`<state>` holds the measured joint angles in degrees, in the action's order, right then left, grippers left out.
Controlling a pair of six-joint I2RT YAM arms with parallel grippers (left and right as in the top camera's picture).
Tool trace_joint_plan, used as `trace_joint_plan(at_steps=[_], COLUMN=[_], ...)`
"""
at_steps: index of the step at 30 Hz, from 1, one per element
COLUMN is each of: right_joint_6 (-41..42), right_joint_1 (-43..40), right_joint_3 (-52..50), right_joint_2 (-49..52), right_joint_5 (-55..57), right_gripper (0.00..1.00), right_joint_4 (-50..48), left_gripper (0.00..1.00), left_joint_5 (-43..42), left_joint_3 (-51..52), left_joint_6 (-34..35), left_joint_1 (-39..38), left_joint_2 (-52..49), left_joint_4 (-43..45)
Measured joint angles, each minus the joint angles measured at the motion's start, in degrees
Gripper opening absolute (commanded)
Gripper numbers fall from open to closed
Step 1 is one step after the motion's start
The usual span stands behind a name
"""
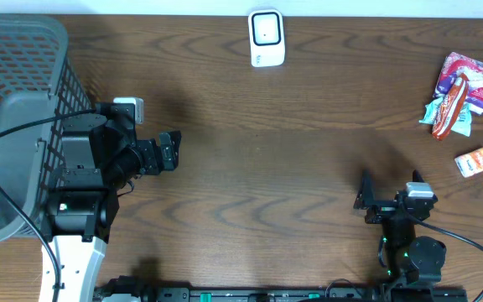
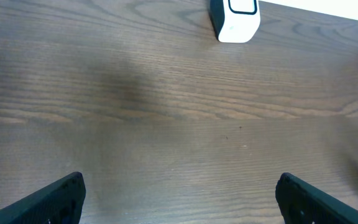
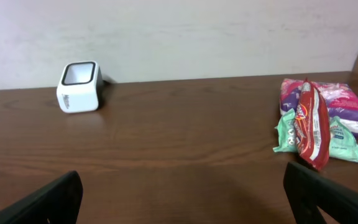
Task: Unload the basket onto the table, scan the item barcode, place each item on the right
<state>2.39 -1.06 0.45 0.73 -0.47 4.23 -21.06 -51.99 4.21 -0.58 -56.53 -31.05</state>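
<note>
Dark wood table [image 1: 250, 168] with snack packets [image 1: 458, 94] piled at its far right, a long red packet [image 1: 449, 113] lying on top; the right gripper [image 1: 363, 198], fingers spread and empty, is nearer, pile ahead to its right; the left gripper [image 1: 173, 151], also spread, sits well apart

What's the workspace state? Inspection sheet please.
Surface: wood table, bare in the middle.
Job's things: scanner upright at the far edge; snack packs piled far right; orange box lying apart, nearer. None held.
Clutter: nothing seen.
Grippers: left gripper open, empty, beside the basket; right gripper open, empty, at the near edge.
Cables: left cable arcs over the basket; right cable loops by its arm.
Surroundings: pale wall behind the table.
</note>
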Motion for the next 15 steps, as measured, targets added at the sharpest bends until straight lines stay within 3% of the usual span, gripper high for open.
trace_joint_plan(at_steps=[15], right_joint_6=[-0.76], right_joint_1=[0.00], right_joint_3=[0.00], right_joint_2=[0.00], right_joint_5=[-0.02], right_gripper=[0.99], right_joint_4=[0.00], left_gripper=[0.97], left_joint_5=[0.00], left_joint_3=[0.00], left_joint_6=[0.00], left_joint_1=[0.00], left_joint_2=[0.00], left_joint_4=[0.00])
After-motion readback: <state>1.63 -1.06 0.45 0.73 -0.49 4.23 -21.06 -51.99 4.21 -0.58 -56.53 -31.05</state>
